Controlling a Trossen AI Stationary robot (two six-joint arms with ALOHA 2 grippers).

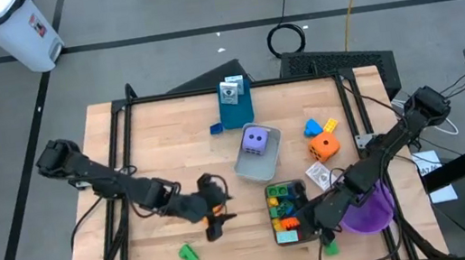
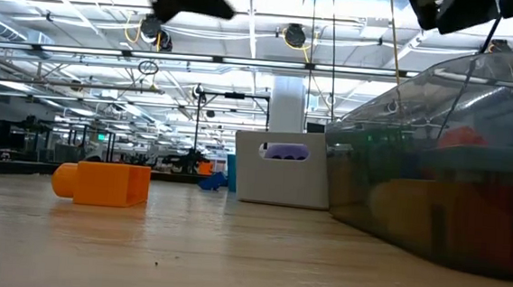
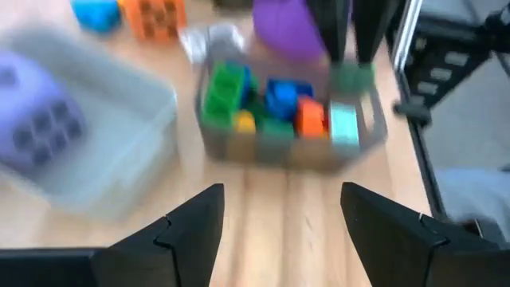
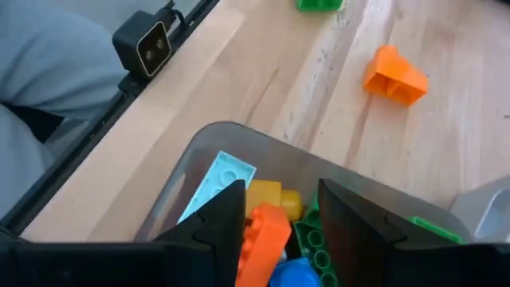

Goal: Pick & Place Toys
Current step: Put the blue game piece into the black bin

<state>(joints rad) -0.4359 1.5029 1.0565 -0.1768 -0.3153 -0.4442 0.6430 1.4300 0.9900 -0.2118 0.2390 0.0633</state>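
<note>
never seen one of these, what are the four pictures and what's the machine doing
Two dark robot arms work at a wooden table. One picture looks straight down, one looks level across the tabletop, and two come from cameras on the arms' wrists. The right gripper hangs over a clear tray of bricks, jaws apart, holding nothing. The left gripper is open and empty above bare wood. A purple die sits in another tray. Loose on the table lie an orange die, a green brick and an orange brick.
</note>
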